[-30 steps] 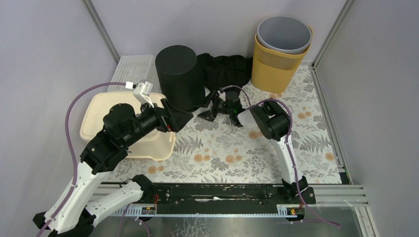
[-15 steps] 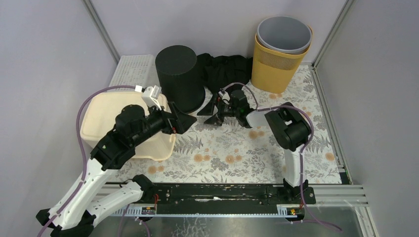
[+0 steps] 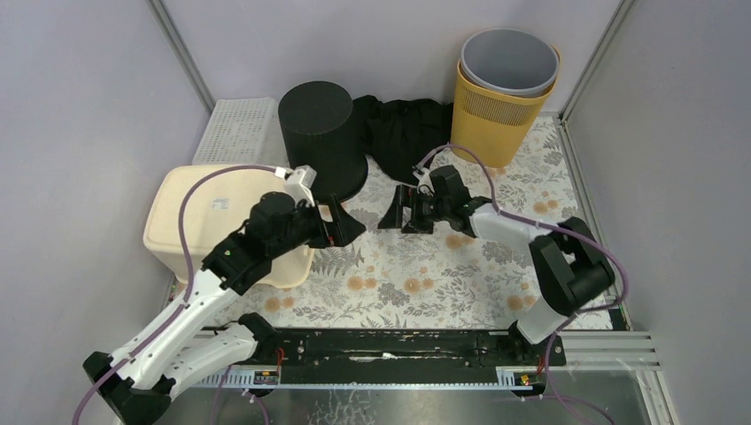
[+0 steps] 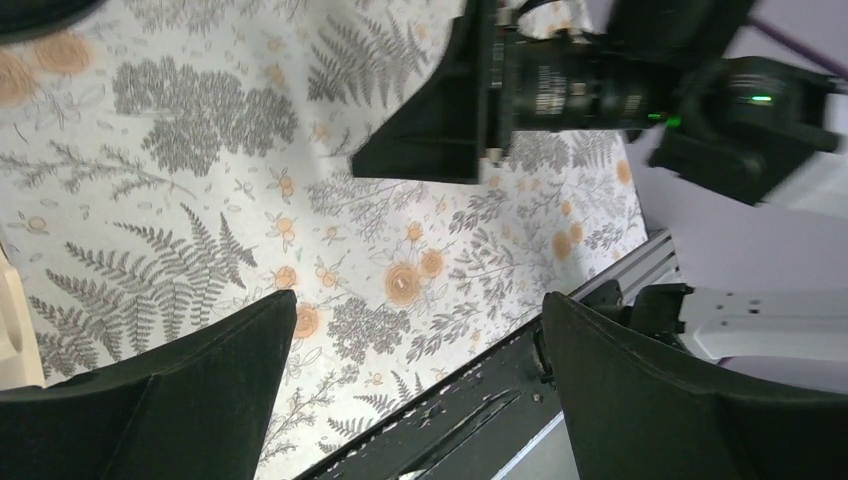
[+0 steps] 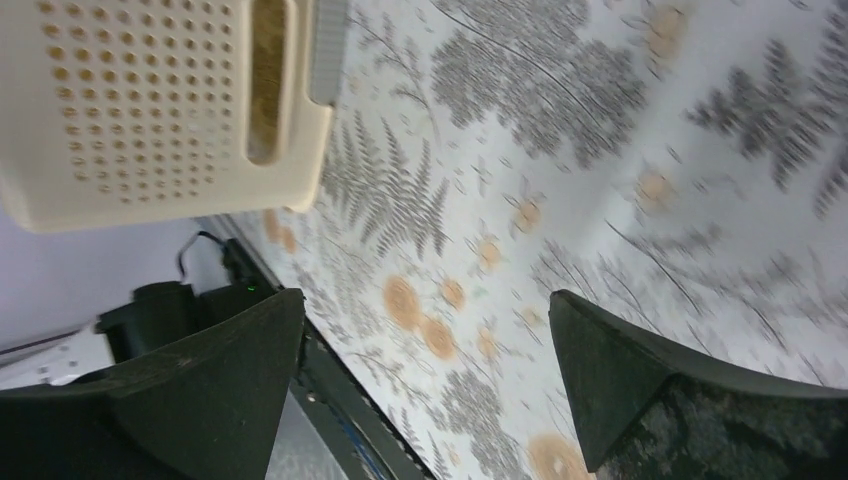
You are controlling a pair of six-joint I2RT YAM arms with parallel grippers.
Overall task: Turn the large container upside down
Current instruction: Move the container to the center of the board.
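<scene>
Left gripper (image 3: 345, 221) stood wide open and empty, well above the floral mat (image 3: 425, 266) just in front of the black bin (image 3: 321, 133). The right gripper (image 3: 398, 212) was likewise spread wide with nothing between its fingers, facing the left one across a short gap. Your large container, the black bin, stood at the back left of the work area, closed flat end up and wider end down, beside the cream basket (image 3: 199, 221). Neither gripper held it. Judged from that, the flip looked done and the step in hand was letting go and clearing off. For the next move you would want both arms drawn back toward their bases, keeping the left wrist off the bin wall so it does not tip. Only the top camera showed you the bin; neither wrist camera had it clearly in frame. The left wrist camera showed the right gripper side-on, jaws apart. The right wrist camera showed the cream basket's perforated side and handle slot, which the top camera did not make out.
</scene>
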